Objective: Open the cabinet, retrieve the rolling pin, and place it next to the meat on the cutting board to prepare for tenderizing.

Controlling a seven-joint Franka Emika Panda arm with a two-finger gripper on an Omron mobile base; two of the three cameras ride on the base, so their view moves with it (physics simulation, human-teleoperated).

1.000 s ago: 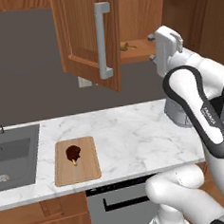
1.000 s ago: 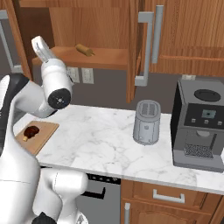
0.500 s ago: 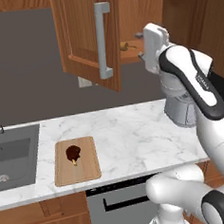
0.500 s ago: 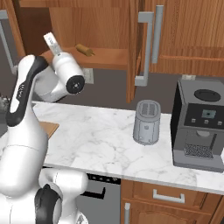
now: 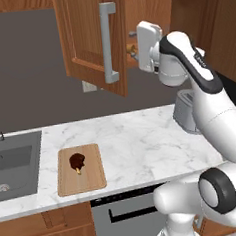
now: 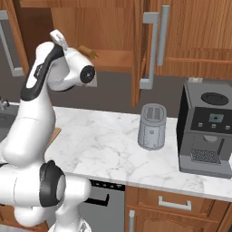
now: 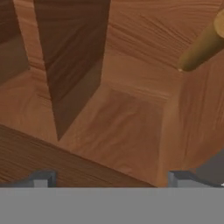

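The arm has swung up from beside the cabinet and pushed its hand in through the open doorway over the last second, so the gripper now looks along the wooden interior instead of at the room. Its fingertips stand wide apart with nothing between them. The rolling pin lies ahead of the hand and off toward the upper right of the hand's view, only one tan end of it showing, well clear of the jaws; from the right base camera it rests on the shelf just beyond the wrist. That puts the task, by my reading, past the door-opening step and into the reach for the pin, with the grasp not yet made. The hand probably needs to shift toward the pin and line the jaws across its barrel. Room is tight: the shelf's front edge runs close beneath the fingers, a dark vertical panel stands ahead to the hand's left, and the open door hangs just beside the forearm. The free space is ahead and toward the pin. Far below and behind the hand, the meat sits on the cutting board, with bare board beside it for the pin.
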